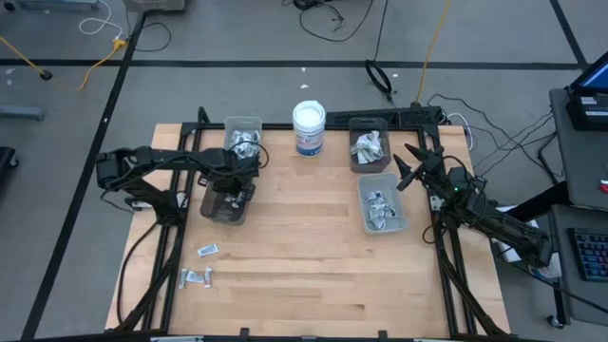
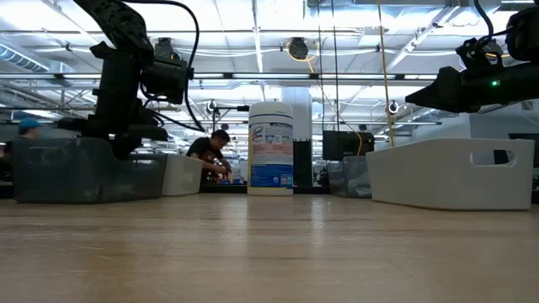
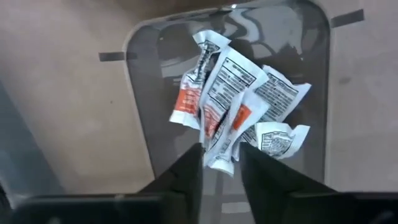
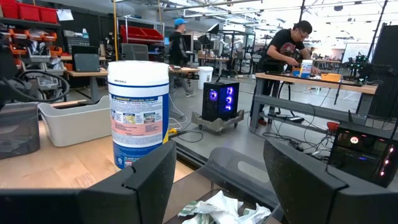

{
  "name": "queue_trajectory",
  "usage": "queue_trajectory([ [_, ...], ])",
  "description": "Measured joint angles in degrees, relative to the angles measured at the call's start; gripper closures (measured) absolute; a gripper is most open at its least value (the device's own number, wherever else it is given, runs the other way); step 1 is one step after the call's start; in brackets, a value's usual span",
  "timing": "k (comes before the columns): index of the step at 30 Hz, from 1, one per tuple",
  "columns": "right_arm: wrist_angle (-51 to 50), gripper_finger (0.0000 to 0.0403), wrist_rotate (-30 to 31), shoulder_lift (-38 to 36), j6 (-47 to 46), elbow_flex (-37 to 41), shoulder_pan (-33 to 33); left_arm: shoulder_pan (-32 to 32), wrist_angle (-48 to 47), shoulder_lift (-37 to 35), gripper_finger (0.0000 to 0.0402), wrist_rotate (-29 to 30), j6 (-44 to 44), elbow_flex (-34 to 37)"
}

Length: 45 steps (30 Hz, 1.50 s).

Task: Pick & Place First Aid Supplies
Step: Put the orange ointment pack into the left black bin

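High view: left gripper (image 1: 231,197) hangs over the dark grey translucent plastic bin (image 1: 211,211) near the left edge of the wooden tabletop (image 1: 304,266). Right gripper (image 1: 407,169) waits at the right edge, beside the pale rectangular bin (image 1: 402,224) of packets. Three stray white flat packets (image 1: 207,250) lie on the bare wood toward the front left corner, well apart from either gripper. White round tub with blue label (image 1: 309,128) stands at the back edge, centre.

Low view: left arm (image 2: 126,76) reaches down into the dark bin; nothing of the fingers shows.

Left wrist view: fingers (image 3: 186,177) slightly parted, a long white sachet with red print (image 3: 219,134) standing between the tips, lower end just at them. Whether they pinch it, cannot tell. Other printed white packets (image 3: 280,99) lie heaped on the bin floor beyond.

Right wrist view: right fingers (image 4: 149,180) spread wide, nothing between them; crumpled white packets (image 4: 221,208) lie below.

Judgement: the step looks like a release into the bin. Best done by opening fully, then lifting straight up, so the sachet does not drag along.
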<state>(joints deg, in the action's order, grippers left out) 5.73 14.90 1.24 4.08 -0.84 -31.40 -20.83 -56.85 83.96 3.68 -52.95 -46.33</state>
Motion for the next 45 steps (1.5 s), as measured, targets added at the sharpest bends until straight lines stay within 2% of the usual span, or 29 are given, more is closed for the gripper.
queue_trajectory([
  [4,-0.02,0.0165,0.02,0.02,-0.01,0.0,-0.02,-1.04,-0.04,-0.77,0.0248,-2.16,0.4,-0.02],
  [7,0.0,0.0165,0.02,0.01,0.01,0.02,0.0,-1.13,-0.17,-2.65,0.0228,-2.05,0.35,-0.48],
  [12,0.0,0.0165,0.02,0.0,-0.01,0.01,-0.01,0.1,-1.49,-6.12,0.0226,-2.26,-1.12,-1.92],
  [16,-0.02,0.0165,0.01,0.01,-0.01,0.01,0.0,3.51,-3.29,-9.43,0.0237,-4.95,-3.42,-1.95],
  [21,-0.02,0.0165,0.02,0.02,0.01,0.02,0.0,11.46,-4.45,-13.23,0.025,-6.25,-9.37,-1.95],
  [28,-0.02,0.0165,0.02,0.02,0.0,0.01,-0.01,24.26,-4.39,-17.58,0.0264,-6.12,-22.03,-1.95],
  [39,-0.02,0.0165,0.01,0.02,0.01,0.01,-0.01,44.84,-4.17,-17.77,0.0266,-6.16,-45.48,-1.97],
  [45,0.01,0.0165,0.02,0.01,0.02,0.02,-0.01,53.28,-4.22,-17.77,0.0266,-6.75,-52.1,-1.97],
])
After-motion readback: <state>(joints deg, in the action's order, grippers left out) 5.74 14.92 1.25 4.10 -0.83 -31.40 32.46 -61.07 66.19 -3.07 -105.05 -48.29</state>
